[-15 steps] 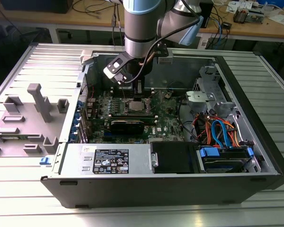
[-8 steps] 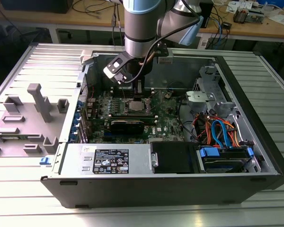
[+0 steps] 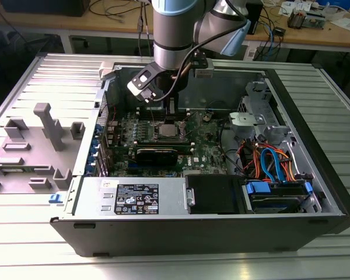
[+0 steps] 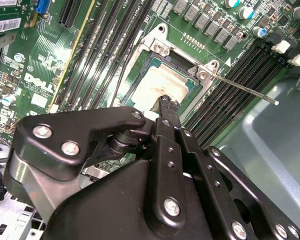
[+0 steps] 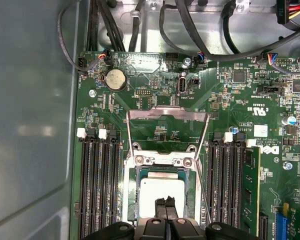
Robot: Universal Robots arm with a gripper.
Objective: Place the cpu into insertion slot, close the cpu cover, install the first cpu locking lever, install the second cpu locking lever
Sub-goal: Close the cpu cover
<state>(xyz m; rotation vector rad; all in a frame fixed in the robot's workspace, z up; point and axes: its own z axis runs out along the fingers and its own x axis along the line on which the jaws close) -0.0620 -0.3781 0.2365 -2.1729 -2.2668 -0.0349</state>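
- Ribbed metal table (image 3: 181, 262) carries the open computer case (image 3: 93, 227) we work in.
- Our gripper (image 5: 166, 202) has its fingers pressed together on nothing, over the cpu (image 5: 162, 186); we cannot tell whether they touch it.
- That cpu lies inside the insertion slot (image 5: 128, 195).
- Beside the slot, the cpu cover (image 5: 168, 116) stands open and a locking lever (image 5: 204, 145) lies unlatched.
- We judge that pushing down on a chip sitting askew in the slot could bend the contacts.

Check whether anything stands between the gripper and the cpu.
Nothing visible does. In the first wrist view the gripper, fingers shut, sits directly over the cpu, which lies in the insertion slot.
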